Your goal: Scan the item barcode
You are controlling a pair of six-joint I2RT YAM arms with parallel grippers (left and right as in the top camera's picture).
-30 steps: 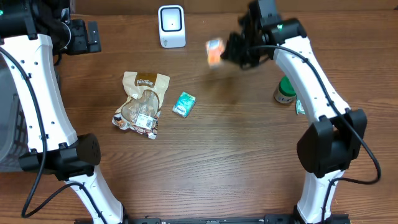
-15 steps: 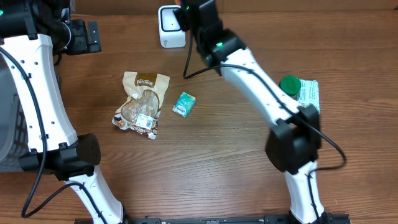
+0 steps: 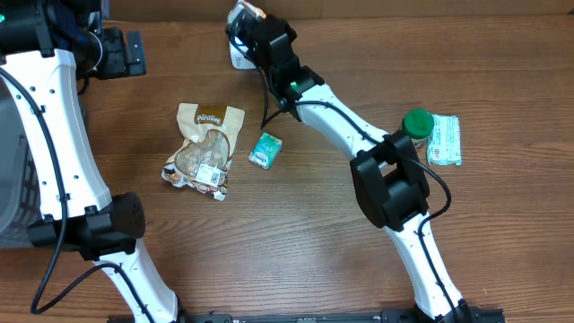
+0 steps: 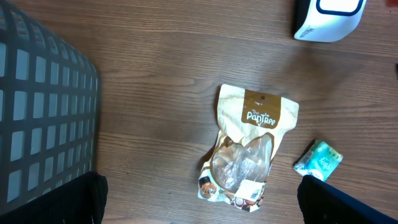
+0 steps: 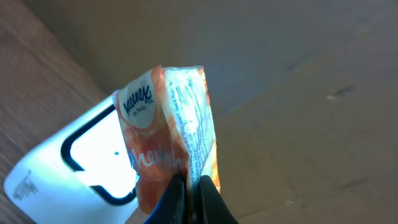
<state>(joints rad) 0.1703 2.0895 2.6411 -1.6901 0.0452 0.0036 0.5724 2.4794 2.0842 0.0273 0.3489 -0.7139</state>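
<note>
Right claw (image 5: 186, 198) pinched shut on an orange-and-white "Kleenex" tissue pack (image 5: 169, 146), held just in front of the white box-shaped scanner (image 5: 74, 165) at the wooden tabletop's (image 3: 314, 224) far edge.

The pack's fine side print is too blurred to read, and the fingers hide its lower end. In the overhead view the right arm covers most of the scanner. The left claw (image 3: 133, 52) gapes wide and empty near the far left corner. Left of centre lies a tan pouch (image 4: 255, 124) marked "The PanTree", with a small teal packet (image 4: 318, 160) just beside it, its writing illegible.
</note>
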